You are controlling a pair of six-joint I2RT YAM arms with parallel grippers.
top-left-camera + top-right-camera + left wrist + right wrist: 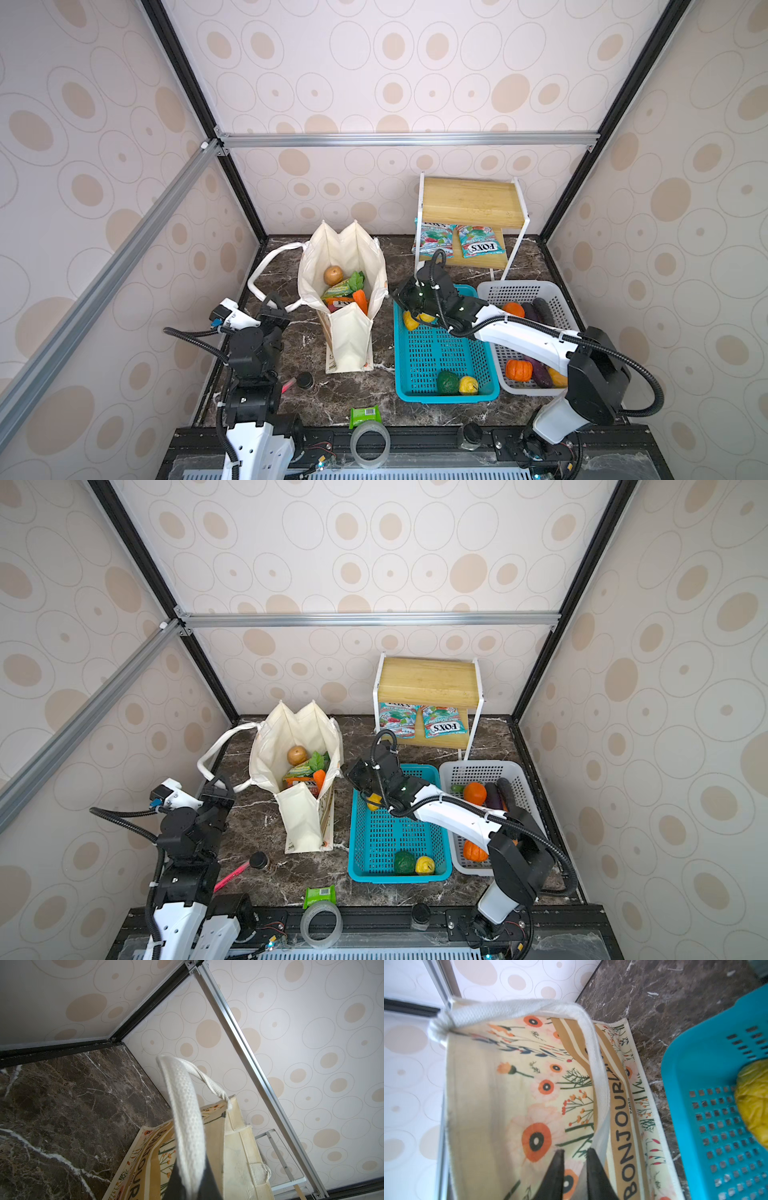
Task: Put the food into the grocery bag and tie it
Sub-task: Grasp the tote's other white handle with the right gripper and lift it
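The packing looks largely done, and tying seems to be the step in hand, since both arms are at the handles rather than at any food. The bag (349,345) stands upright on the table (307,395) with its mouth open, between the left arm and the blue basket (440,357). The left gripper (277,306) is clenched on one rope handle (182,1105), which is drawn out sideways away from the bag. The right gripper (574,1151) is close against the printed side that faces the blue basket, jaws a little apart. The other handle (598,1064) runs down to one of its fingers, but I cannot tell whether it grips that rope. The next move, I judge, calls for a sure hold on that second loop. Both loops then need lifting over the mouth and crossing, gently, because the soft bag could tip or fold. Inside the bag lie a potato (333,275), a carrot (360,300) and snack packets (338,289). The blue basket holds yellow fruit (411,321) at its far end beneath the right arm, and a dark green piece (447,382) beside a lemon (468,385) at its near end. The white basket (494,296) holds orange and dark purple vegetables (518,370). Two sweet packets (482,245) lie on the lower shelf of the wooden rack (469,203), and a loose green packet (365,415) lies at the table's near edge.
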